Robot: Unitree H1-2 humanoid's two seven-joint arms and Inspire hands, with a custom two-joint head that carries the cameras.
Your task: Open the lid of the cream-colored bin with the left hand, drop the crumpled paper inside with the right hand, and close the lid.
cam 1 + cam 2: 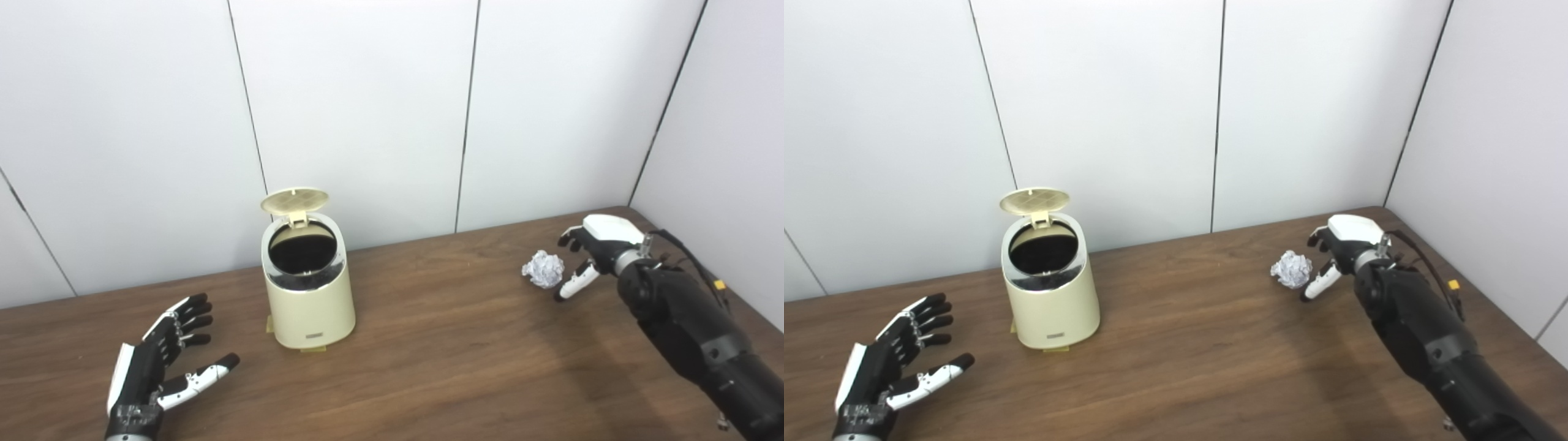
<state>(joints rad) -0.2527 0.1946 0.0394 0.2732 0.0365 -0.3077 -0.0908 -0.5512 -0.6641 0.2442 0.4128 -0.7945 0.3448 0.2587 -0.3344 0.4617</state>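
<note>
Left eye view: crumpled paper just beside spread, empty right hand.

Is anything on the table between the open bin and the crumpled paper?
Nothing: only bare table lies between the bin and the crumpled paper, clear in both eye views.

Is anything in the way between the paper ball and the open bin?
No. The paper ball sits by the right robot hand, only bare table lies before the bin, and its lid stands open.
</note>
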